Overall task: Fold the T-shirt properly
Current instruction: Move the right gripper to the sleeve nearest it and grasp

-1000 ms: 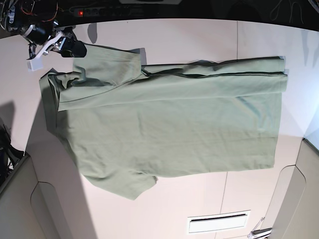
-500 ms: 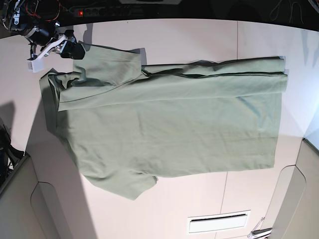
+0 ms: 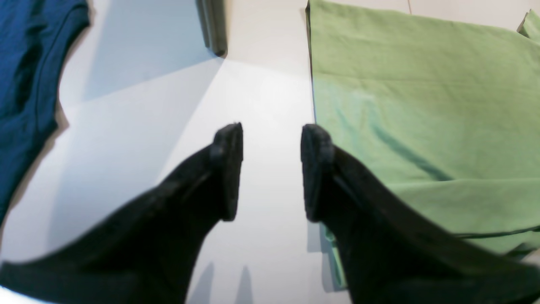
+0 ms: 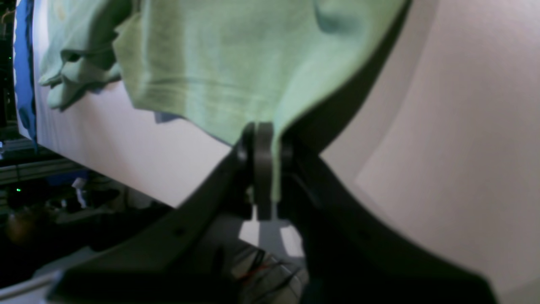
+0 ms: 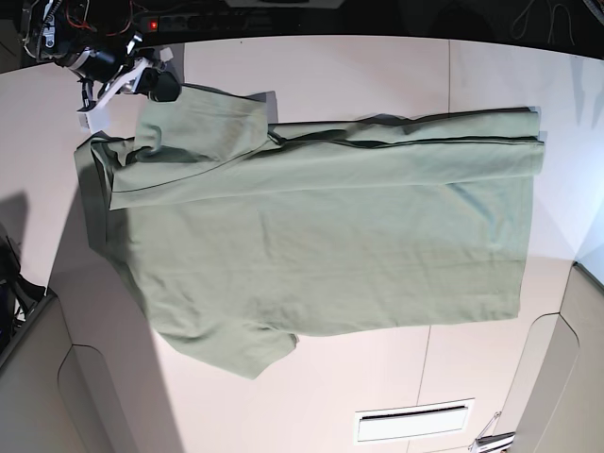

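Across the pale table (image 5: 311, 377) the T-shirt (image 5: 321, 236) lies flat, long axis left-right in the base view, one long edge already folded over. Right gripper (image 4: 263, 169) sits at the folded sleeve's far corner, jaws pinched on its hem. Left gripper (image 3: 270, 169) hovers beside the bottom hem, fingers part open, empty. Judgement: right arm is nearer; sleeve is between its fingers.
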Robot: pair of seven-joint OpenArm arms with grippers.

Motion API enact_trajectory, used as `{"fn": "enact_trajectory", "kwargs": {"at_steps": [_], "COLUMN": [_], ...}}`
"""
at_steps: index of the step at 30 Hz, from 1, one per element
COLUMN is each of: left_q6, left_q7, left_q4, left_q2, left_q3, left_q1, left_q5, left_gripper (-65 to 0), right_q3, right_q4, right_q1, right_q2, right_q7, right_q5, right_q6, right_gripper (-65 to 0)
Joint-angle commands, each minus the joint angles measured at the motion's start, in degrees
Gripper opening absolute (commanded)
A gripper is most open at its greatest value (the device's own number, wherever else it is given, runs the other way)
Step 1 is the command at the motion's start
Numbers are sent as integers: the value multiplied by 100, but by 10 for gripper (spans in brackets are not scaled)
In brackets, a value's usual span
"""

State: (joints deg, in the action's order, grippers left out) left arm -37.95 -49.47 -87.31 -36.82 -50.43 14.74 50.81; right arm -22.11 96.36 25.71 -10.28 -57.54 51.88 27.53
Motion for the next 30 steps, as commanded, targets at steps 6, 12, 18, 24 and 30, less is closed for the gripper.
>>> {"fn": "enact_trajectory", "kwargs": {"at_steps": [6, 12, 18, 24, 30], "left_q6": [-46, -46, -46, -46, -46], "left_q7": [122, 122, 122, 120, 74], "left_q4": [-96, -96, -96, -96, -96], "left_q2": [-162, -162, -162, -160, -157], "left_q3": [-52, -52, -55, -52, -55], "left_q1": [-31, -31, -31, -31, -28], "left_q5": [81, 79, 79, 79, 66], "left_gripper": [-394, -394, -394, -394, -394], "right_q3": [15, 363, 1167, 1834, 1915], "right_q4": [79, 76, 76, 74, 74], "right_q1": [-616, -1740, -2723, -3272, -3508], "right_q2": [-31, -28, -31, -31, -31], "right_q7": [50, 184, 811, 1480, 1917], "right_q5": [903, 699, -595, -1718, -2302], "right_q6": [531, 551, 546, 522, 476], "right_gripper": [-650, -650, -650, -650, -369]}}
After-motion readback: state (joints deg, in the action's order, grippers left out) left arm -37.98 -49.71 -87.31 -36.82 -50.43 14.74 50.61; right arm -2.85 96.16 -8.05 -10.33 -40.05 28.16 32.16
